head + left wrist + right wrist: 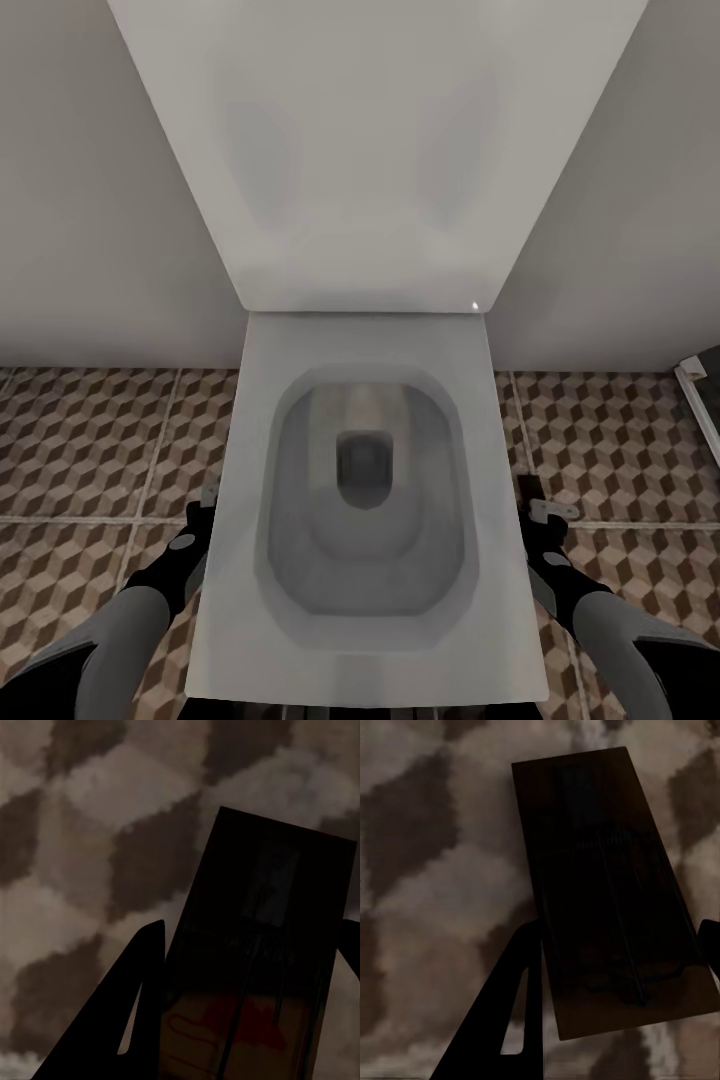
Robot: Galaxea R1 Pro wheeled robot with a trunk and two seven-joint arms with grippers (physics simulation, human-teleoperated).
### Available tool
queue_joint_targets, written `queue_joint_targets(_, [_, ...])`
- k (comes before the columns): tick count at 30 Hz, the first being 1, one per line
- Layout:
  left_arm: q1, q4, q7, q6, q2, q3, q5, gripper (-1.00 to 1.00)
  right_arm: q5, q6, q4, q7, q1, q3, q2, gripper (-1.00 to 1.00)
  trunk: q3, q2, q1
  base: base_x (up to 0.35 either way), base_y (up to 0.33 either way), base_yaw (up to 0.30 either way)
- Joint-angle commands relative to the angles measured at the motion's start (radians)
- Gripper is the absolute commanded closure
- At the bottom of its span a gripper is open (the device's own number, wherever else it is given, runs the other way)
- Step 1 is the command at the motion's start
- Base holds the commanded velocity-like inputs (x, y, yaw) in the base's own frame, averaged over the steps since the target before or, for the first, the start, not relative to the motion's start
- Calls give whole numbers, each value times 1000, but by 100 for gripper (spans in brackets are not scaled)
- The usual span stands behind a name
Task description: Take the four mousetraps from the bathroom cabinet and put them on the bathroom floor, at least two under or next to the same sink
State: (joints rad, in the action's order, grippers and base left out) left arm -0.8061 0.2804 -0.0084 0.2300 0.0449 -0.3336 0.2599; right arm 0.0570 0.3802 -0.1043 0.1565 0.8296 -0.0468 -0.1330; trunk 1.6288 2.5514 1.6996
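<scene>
In the left wrist view a mousetrap [262,945], a dark board with wire spring and a red mark, sits between the fingers of my left gripper [247,975], just above the cube-patterned bathroom floor [90,832]. A second mousetrap [607,885] is clamped the same way in my right gripper [611,967] over the floor tiles [427,832]. From the head, my left gripper [203,510] hangs low at the toilet's left side and my right gripper [540,515] at its right side. The cabinet and the bathroom sink are out of view.
A white toilet [360,500] with its lid raised against the wall stands directly in front, between my two arms. Patterned floor tiles [90,450] extend on both sides. A white-edged dark panel [700,390] shows at the far right.
</scene>
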Motion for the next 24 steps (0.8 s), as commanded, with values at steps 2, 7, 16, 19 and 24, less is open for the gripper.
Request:
queue_joint_targets(2, [-1,-1,-1,5,0,-7,12,100,9,5,3,-7,0,-2,0,100,0,0,0,0,0,0])
queue_joint_targets(7, [-1,-1,-1,5,0,-7,12,100,6,6,5,-12,0,-2,0,100,0,0,0,0,0,0])
queue_joint_targets(16, [-1,-1,-1,5,0,-7,12,100,0,6,7,-23,0,-2,2,100,0,0,0,0,0,0])
queue_joint_targets(19, [-1,-1,-1,5,0,-7,12,100,0,6,7,-26,0,-2,2,100,0,0,0,0,0,0])
queue_joint_targets(24, [-1,-1,-1,5,0,-8,12,100,0,6,7,-27,0,-2,1,100,0,0,0,0,0,0])
